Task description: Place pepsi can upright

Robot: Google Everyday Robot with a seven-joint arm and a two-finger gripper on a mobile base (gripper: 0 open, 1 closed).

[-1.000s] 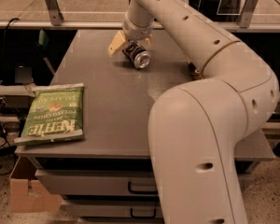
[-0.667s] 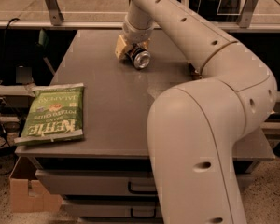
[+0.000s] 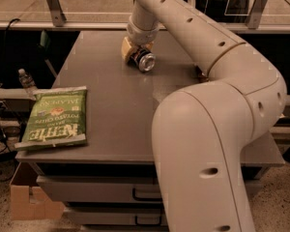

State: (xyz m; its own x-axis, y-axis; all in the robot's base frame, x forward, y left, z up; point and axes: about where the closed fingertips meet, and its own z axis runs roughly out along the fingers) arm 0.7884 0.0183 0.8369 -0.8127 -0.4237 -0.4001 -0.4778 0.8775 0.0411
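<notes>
You had the gripper (image 3: 137, 56) low over the far end of the table (image 3: 116, 105), closing on the pepsi can (image 3: 146, 62), with one tan finger pad (image 3: 127, 49) showing on the can's left side. The can was not upright: it lay tilted on its side in the grasp, its silver end turned toward the camera and its dark blue body running back into the gripper. It still rested on the tabletop. By my reading, the pick-up part was only beginning and the real work was left. You needed to turn the wrist until the can's axis stood vertical, lower it so one silver end sat flat on the table, let go, and draw the arm clear without knocking it. The tabletop right beside the can would have served for that. The green chip bag (image 3: 55, 117) lay at the near left corner, well apart from the can, and played no part. Nothing counted as finished until the can stood by itself
</notes>
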